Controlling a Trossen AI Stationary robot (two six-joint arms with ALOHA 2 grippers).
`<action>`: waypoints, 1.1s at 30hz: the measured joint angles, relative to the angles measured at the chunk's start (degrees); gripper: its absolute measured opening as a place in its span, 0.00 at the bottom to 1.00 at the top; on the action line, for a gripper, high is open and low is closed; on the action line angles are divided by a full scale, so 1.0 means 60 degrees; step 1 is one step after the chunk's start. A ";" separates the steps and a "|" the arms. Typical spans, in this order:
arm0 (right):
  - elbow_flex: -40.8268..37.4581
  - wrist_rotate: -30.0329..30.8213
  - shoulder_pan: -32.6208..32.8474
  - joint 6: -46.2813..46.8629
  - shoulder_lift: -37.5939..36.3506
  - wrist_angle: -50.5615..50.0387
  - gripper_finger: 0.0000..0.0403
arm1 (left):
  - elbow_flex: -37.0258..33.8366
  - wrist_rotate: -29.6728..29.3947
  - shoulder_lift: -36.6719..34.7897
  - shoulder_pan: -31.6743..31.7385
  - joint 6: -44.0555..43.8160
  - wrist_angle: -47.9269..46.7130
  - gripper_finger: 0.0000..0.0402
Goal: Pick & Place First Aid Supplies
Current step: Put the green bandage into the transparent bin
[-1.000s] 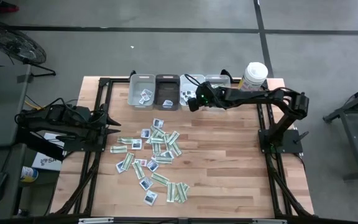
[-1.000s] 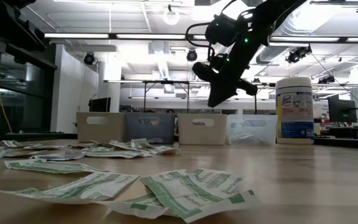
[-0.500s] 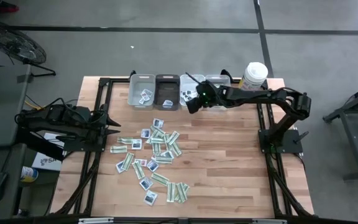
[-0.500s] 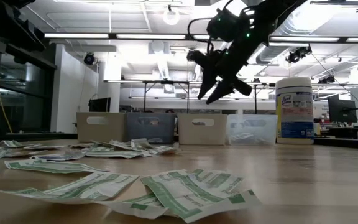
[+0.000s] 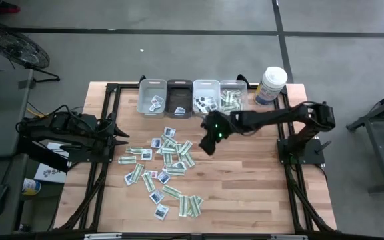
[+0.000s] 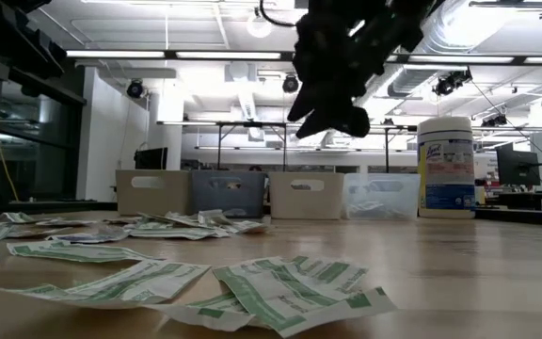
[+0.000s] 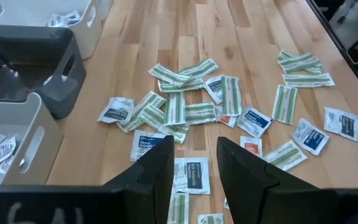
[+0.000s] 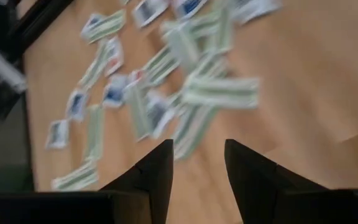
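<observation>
First aid supplies (image 5: pixel 167 160): thin, light, limp paper packets scattered mid-table, likely best pinched at a free edge. Right gripper (image 5: pixel 207 144), fingers spread and empty, hovers at the pile's 2 o'clock; left gripper (image 5: pixel 124 140), fingers parted and empty, waits at 9 o'clock.

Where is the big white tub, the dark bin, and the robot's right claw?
White tub (image 5: pixel 273 81), high view, on its lid.
Dark bin (image 5: pixel 179 85), high view, on its rim.
Right gripper (image 5: pixel 209 143), high view, between its fingertips.

green-and-white packets (image 5: pixel 171 191); dark grey bin (image 5: pixel 179 98)
</observation>
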 joint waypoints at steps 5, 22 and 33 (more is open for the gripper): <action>-0.0041 -0.0116 0.1152 0.0957 0.0018 0.0036 0.34 | 0.0000 -0.0004 0.0000 -0.0003 0.0000 0.0000 0.30; -0.0351 0.1052 0.4794 0.1543 0.1206 0.2919 0.34 | 0.0000 -0.0047 0.0000 -0.0001 0.0080 -0.0007 0.30; 0.2389 0.1323 0.5124 -0.1469 0.3426 0.0549 0.34 | 0.0000 -0.0033 0.0000 -0.0003 0.0054 0.0000 0.30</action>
